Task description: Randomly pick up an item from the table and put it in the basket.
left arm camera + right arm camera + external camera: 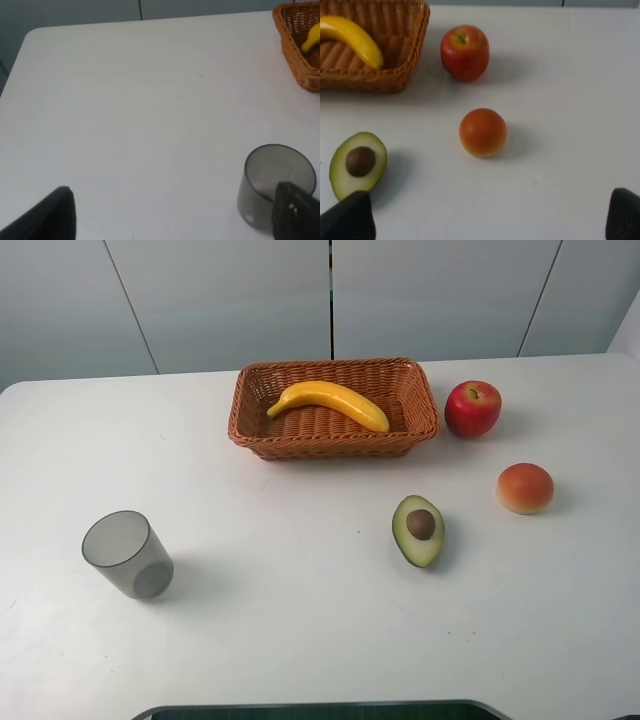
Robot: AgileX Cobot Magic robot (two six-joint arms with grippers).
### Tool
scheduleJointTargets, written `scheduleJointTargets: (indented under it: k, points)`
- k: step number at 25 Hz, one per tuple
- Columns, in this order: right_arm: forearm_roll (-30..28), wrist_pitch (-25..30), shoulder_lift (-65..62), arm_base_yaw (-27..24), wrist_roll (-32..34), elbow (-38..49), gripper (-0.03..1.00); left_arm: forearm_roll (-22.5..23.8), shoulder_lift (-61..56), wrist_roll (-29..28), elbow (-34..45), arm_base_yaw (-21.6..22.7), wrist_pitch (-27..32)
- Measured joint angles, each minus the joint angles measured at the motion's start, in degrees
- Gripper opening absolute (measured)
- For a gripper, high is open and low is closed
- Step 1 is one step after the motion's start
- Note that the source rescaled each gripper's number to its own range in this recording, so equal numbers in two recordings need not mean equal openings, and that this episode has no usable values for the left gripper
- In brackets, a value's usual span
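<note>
The yellow banana (330,403) lies inside the orange-brown wicker basket (335,445) at the back middle of the white table (300,640). It also shows in the right wrist view (352,37) and, partly, in the left wrist view (312,39). Neither gripper shows in the exterior high view. The left gripper (170,220) is open and empty, its fingertips (45,220) wide apart above bare table beside the cup. The right gripper (485,220) is open and empty, its fingertips (347,217) wide apart, short of the loose fruit.
A translucent grey cup (127,554) stands front left. A halved avocado (418,530), a red apple (472,408) and a round orange-red fruit (525,488) lie right of the basket. A dark edge (320,710) runs along the table's front.
</note>
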Motion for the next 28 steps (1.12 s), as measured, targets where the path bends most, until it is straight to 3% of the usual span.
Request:
scheduleJointTargets:
  k: [22, 28]
  points:
    - [-1.07, -0.22, -2.42, -0.13, 0.62, 0.00, 1.00, 0.00, 0.00, 0.00, 0.00, 0.00, 0.00]
    - [-1.07, -0.22, -2.42, -3.73, 0.50, 0.00, 1.00, 0.00, 0.00, 0.00, 0.00, 0.00, 0.00]
